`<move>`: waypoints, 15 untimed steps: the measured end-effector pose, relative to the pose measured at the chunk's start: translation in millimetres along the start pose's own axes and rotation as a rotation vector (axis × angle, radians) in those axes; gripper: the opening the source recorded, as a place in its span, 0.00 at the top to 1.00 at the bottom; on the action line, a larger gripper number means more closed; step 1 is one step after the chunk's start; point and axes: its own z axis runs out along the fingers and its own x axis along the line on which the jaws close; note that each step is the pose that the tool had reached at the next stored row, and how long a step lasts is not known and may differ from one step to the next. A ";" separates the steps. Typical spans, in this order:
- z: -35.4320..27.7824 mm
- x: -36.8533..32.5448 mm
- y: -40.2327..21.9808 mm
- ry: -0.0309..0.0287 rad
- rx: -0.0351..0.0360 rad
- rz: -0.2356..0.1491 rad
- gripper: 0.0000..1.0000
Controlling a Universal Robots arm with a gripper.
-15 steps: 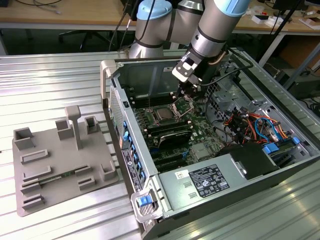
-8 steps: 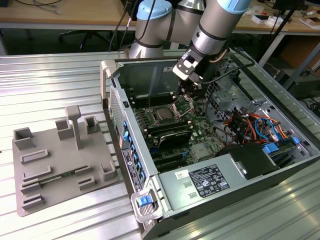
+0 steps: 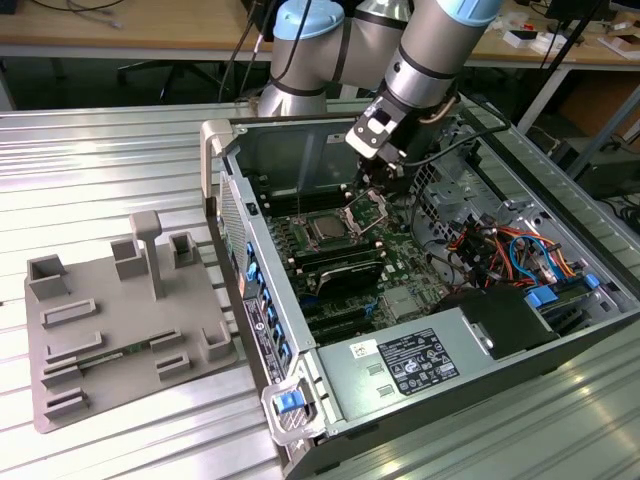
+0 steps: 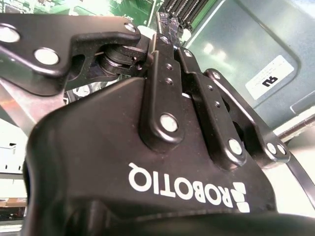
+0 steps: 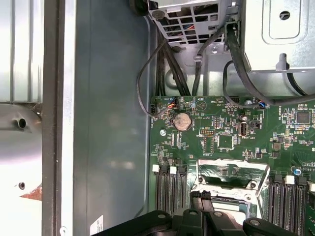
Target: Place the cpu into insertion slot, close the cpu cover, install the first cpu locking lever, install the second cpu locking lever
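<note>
Open pc case [image 3: 262, 290] holds green board [image 3: 405, 262]; one cpu [image 3: 327, 229] seated in insertion slot [image 3: 304, 226], centre of exterior view. One cpu cover [image 3: 367, 207] stands hinged up, tilted, just beside cpu on exterior view's right. Gripper [image 3: 383, 188] clenched, fingertips together at cover's upper edge; can't tell if pinching it. Cable bundle [image 3: 500, 250] crowds case's right side. One grey fixture tray [image 3: 110, 320] on ribbed table [image 3: 120, 150], exterior view's left

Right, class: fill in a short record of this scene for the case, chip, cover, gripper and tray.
case: open computer case on a ribbed metal table
chip: lying in its socket
cover: lifted, not closed over the chip
gripper: shut, close by the lifted cover
tray: grey, on the exterior view's left of the case
</note>
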 end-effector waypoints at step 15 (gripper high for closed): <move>-1.2 -5.2 26.1 -0.0192 0.0358 0.000 0.89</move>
